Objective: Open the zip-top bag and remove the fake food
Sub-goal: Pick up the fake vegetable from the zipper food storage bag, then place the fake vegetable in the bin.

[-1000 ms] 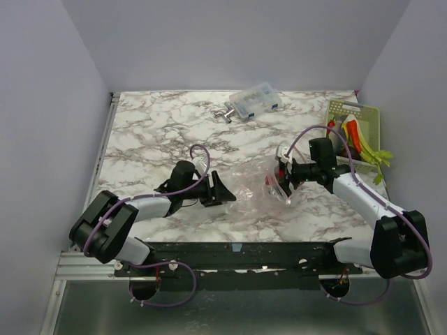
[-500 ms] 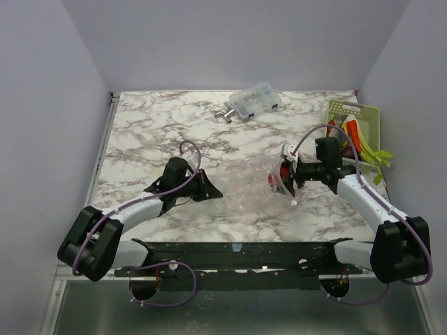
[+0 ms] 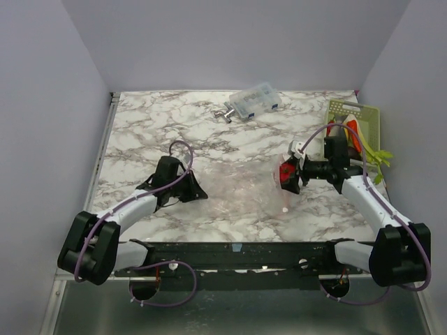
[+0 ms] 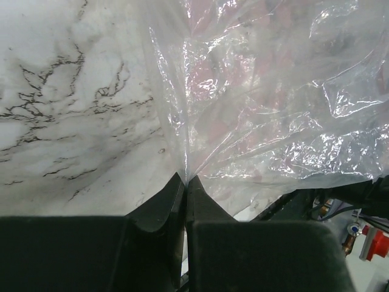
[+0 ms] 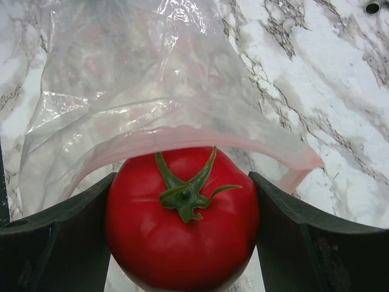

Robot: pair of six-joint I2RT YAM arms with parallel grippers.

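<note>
Left gripper (image 4: 185,179) fingers are pressed together, with a fold of the zip-top bag (image 4: 261,91) pinched at their tips. From that pinch the clear, crinkled film is spread ahead and to the right over the marbled table (image 4: 67,103), wrinkled throughout, glossy with highlights and faintly pink in places.

In the top view the bag (image 3: 241,185) is seen stretched between the left gripper (image 3: 198,194) and the right gripper (image 3: 290,176), lying low on the table (image 3: 154,132).

The right gripper (image 5: 182,182) is held wide apart and closed on a tomato (image 5: 182,225), one finger against each side. The tomato is a smooth, shiny red piece of fake food with a moulded green stalk and calyx on the face turned to the wrist camera. The pink zipper strip (image 5: 182,137) is arched open just past the gripper's fingertips, over the top of the tomato, and the bag (image 5: 140,79) is drawn away beyond it. Whether the lower lip of the mouth lies beneath the tomato cannot be told.

On the outer side of the right gripper, just beyond its wrist, a pale green basket (image 3: 369,112) is seen with more fake food (image 3: 353,132) in it: red, orange and yellow pieces and a green stalk hanging over the rim.
</note>
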